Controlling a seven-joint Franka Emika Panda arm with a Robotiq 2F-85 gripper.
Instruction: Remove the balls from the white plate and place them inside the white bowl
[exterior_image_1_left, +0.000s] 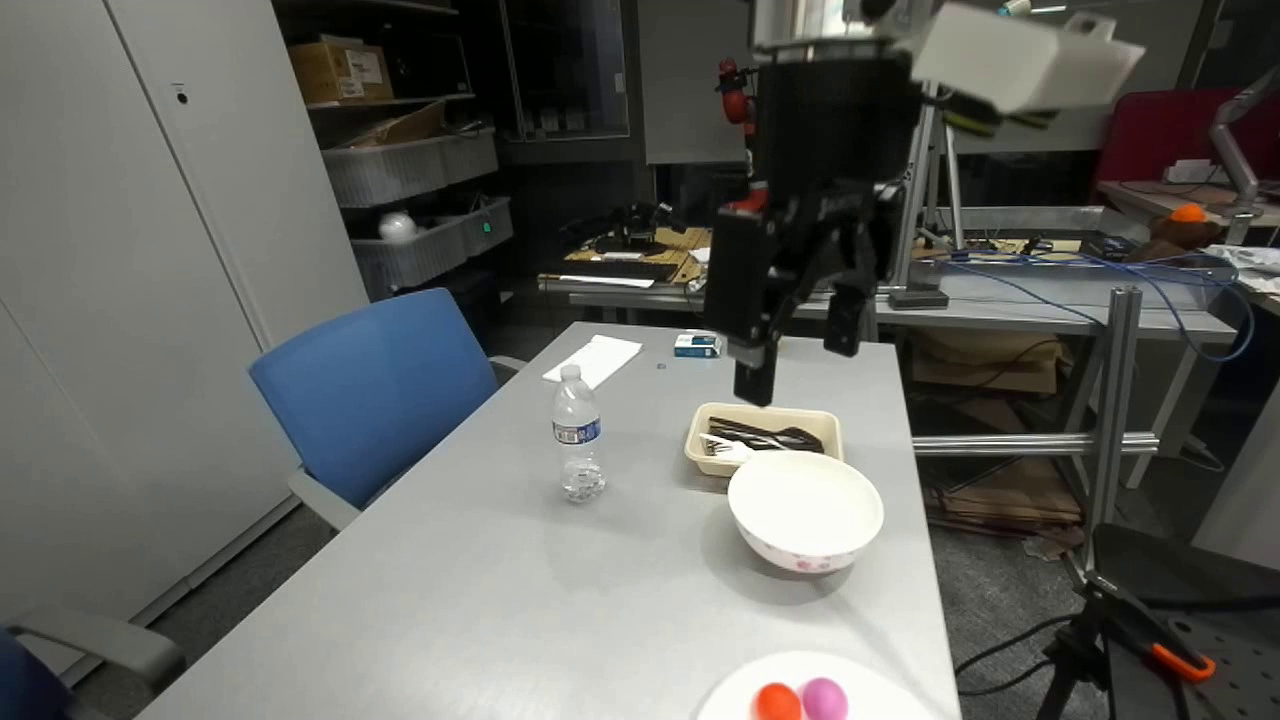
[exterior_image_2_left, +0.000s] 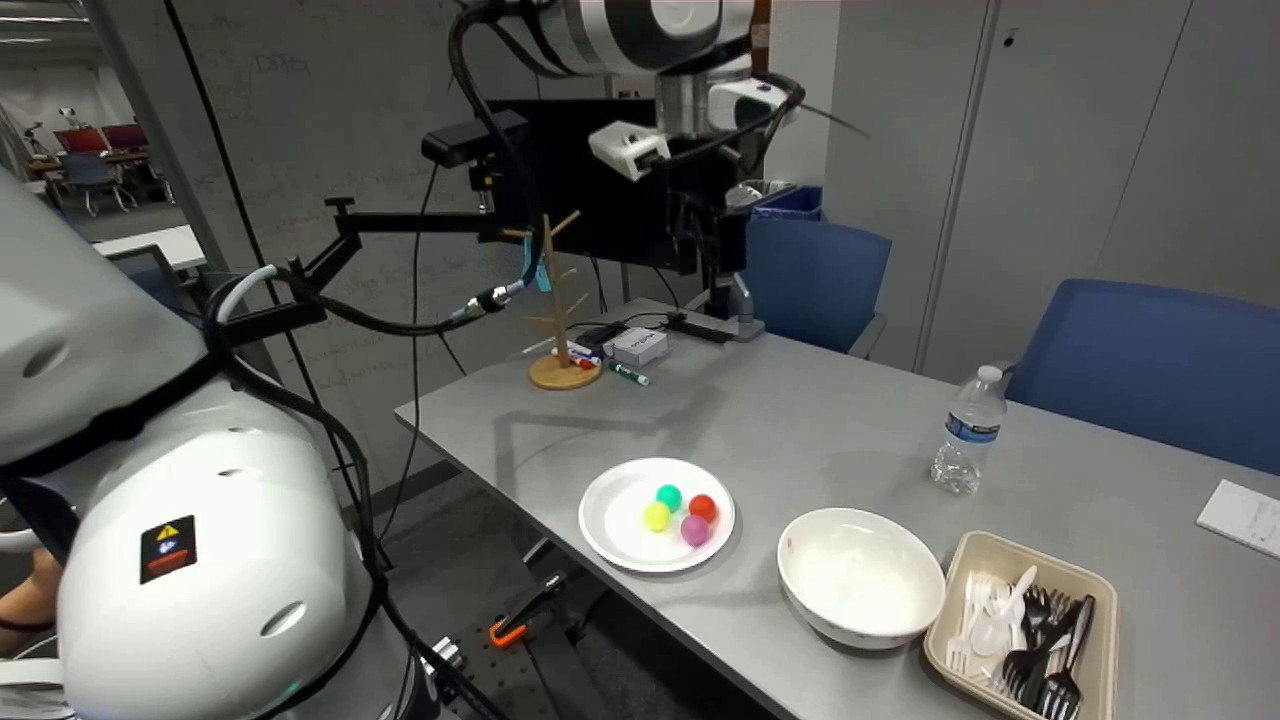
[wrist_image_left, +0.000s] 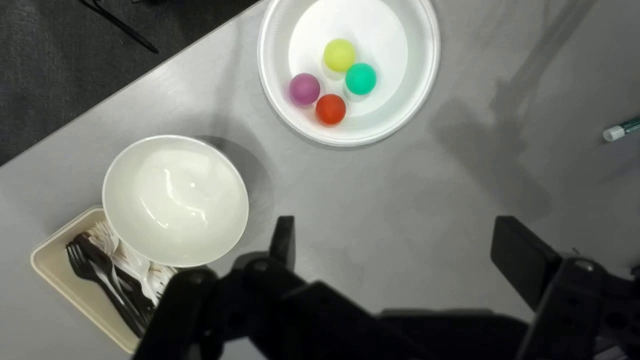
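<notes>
The gripper (wrist_image_left: 394, 240) hangs well above the grey table (exterior_image_2_left: 820, 430), pointing down, and its 2 black fingers (wrist_image_left: 522, 260) stand wide apart, with grey tabletop showing between them in the wrist view. All 4 balls (exterior_image_2_left: 656, 516) lie on the flat white plate (wrist_image_left: 385, 35): the yellow ball (wrist_image_left: 339, 55), the green ball (wrist_image_left: 361, 79), the purple ball (wrist_image_left: 304, 89) and the red ball (wrist_image_left: 330, 109). They sit in a cluster on the side of the plate nearer the white bowl (wrist_image_left: 175, 200), purple next to red and yellow next to green, though whether any of them touch is hard to tell. The bowl stands upright near the plate, apart from it, its glossy inside in full view. Just beside the bowl is a beige tray (wrist_image_left: 80, 295) holding black forks (wrist_image_left: 82, 269) and white cutlery (exterior_image_2_left: 992, 635); from above, the bowl's rim hides a corner of the tray, and I cannot tell if the 2 touch. A clear bottle (exterior_image_2_left: 967, 430) with a blue label stands upright, farther from the plate than the bowl (a wooden stand (exterior_image_2_left: 565, 373) and a white box (exterior_image_2_left: 637, 347) show beyond the plate in an exterior view). White paper (exterior_image_1_left: 597, 360) lies near the table's edge.
</notes>
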